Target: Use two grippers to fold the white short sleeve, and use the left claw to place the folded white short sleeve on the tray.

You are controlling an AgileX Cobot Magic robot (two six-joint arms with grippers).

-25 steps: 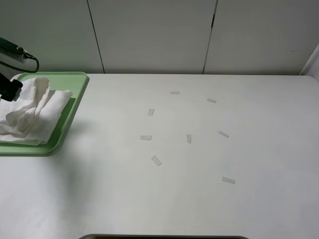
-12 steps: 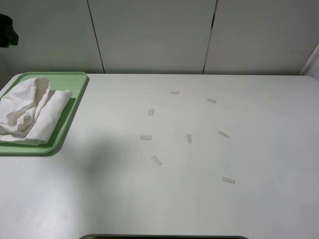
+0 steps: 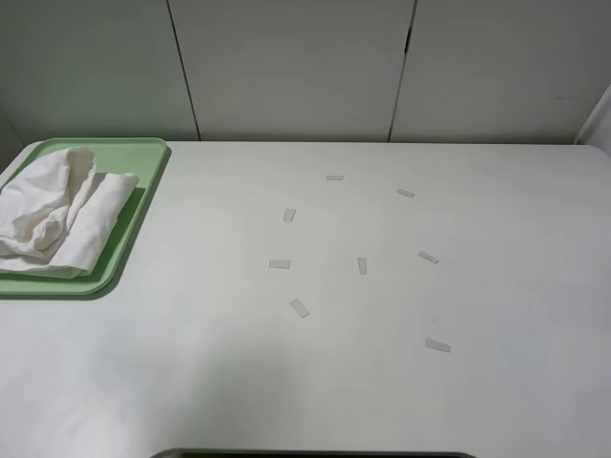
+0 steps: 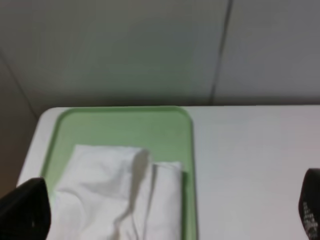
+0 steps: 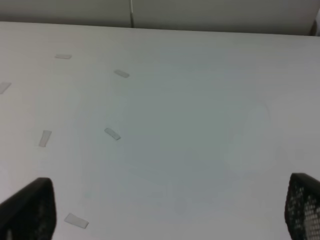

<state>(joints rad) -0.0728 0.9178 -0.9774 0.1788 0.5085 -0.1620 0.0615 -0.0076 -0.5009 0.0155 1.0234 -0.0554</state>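
Here both arms' fingers [image 4: 25,210] [image 5: 27,210] gape empty, tape strips [image 3: 300,307] littering the table [image 3: 382,382].

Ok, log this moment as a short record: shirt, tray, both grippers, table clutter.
shirt: white short sleeve lies loosely folded and rumpled on the tray
tray: light-green tray at the table's far left corner
left claw: left claw open, empty, above the tray's near side
right gripper: right gripper open, empty, over bare table
clutter: tape strips scattered mid-table

rumpled white short sleeve [image 3: 57,210], on green tray [image 3: 143,153]
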